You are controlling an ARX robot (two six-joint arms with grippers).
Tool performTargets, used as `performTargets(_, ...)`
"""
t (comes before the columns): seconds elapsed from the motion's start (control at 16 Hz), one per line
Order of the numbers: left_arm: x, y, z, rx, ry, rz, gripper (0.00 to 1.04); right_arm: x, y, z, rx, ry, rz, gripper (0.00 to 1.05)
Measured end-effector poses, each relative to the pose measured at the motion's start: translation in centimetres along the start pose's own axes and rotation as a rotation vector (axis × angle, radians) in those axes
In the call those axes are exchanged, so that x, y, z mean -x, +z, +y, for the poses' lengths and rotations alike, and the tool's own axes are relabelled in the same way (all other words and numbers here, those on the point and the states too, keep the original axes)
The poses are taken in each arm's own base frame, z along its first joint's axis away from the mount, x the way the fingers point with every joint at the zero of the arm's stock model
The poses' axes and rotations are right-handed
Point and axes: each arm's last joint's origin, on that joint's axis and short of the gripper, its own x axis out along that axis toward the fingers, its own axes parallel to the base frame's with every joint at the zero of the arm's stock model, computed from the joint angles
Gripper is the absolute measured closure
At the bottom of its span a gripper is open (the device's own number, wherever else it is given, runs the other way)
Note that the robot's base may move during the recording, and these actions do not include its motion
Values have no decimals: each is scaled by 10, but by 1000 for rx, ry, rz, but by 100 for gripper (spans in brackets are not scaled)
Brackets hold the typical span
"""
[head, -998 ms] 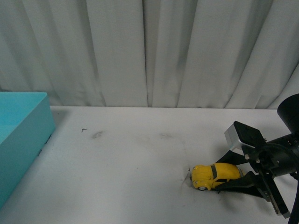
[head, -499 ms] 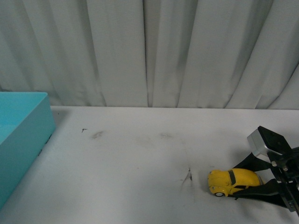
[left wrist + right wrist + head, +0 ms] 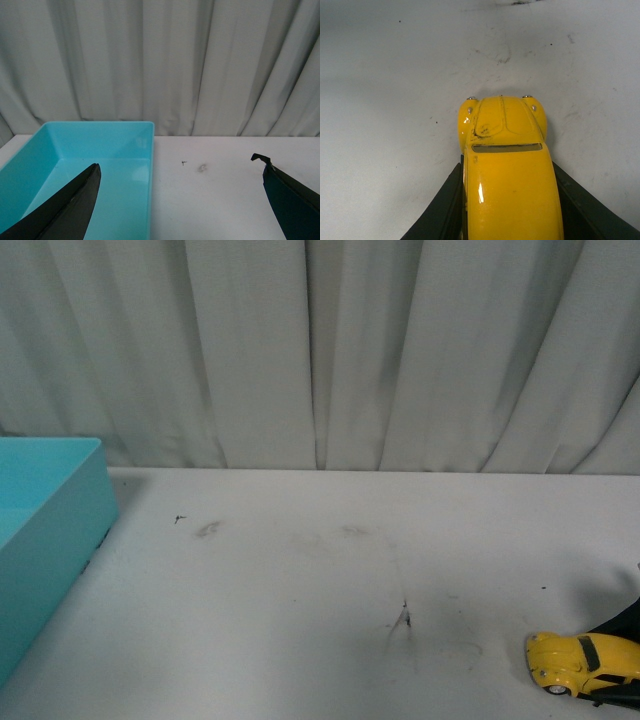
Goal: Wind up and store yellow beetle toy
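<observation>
Right fingers (image 3: 440,212) clamp the small glossy yellow beetle toy (image 3: 582,663) at five o'clock; keep its wheels (image 3: 556,689) pressed down while dragging. Left fingers (image 3: 70,205) gape apart.

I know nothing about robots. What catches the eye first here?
The yellow beetle toy, bright against the white table at the front view's lower right corner, clasped between the dark fingers of the right pincer. Next, the turquoise bin at the table's left edge, with the left pincer spread open near it.
</observation>
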Motion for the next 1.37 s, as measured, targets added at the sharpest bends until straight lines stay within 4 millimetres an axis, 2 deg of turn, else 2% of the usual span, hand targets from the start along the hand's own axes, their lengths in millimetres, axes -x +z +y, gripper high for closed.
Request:
performTargets(0.25, 0, 0, 0, 0, 0, 0, 7, -1, 2, 0, 7, 1, -4, 62)
performTargets(0.5, 0, 0, 0, 0, 0, 0, 7, -3, 3, 4, -20, 35, 15, 20)
performTargets(0.62, 0, 0, 0, 0, 0, 0, 7, -4, 4, 3, -14, 35, 15, 4)
performTargets(0.69, 0, 0, 0, 0, 0, 0, 7, -4, 4, 3, -8, 31, 16, 7)
performTargets(1.37, 0, 0, 0, 0, 0, 0, 7, -6, 5, 4, 7, 19, -21, 7)
